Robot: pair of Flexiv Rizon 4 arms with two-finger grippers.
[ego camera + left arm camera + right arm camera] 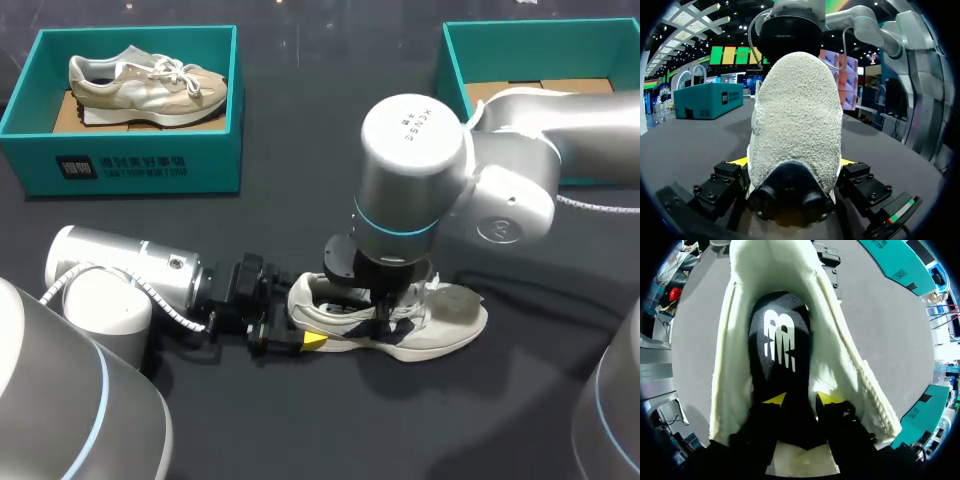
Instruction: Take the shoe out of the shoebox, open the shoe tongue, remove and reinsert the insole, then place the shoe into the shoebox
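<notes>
Well beyond the left gripper (292,335), a teal shoebox (130,160) is seen with a beige shoe (145,85) lying in it; neither is touched. The left gripper itself is laid low on the table (300,430), and its fingers are clamped on the heel (795,115) of the white shoe (445,325) from both sides. This hold is judged to be an anchor, so that the shoe cannot slide or lift while its inside is worked.

The white shoe lies out on the table, directly ahead of the left gripper and under the right gripper (801,399), clear of both boxes. The right gripper is sunk into the shoe's opening from above. Its yellow tips are drawn nearly together and appear to be pinched on the black insole (782,335), which runs ahead of them toward the heel. The insole step is therefore judged to be in hand, though removal cannot be told from reinsertion.

Well beyond the right gripper, the second shoebox (520,35) is left open, presumably to take the shoe.
</notes>
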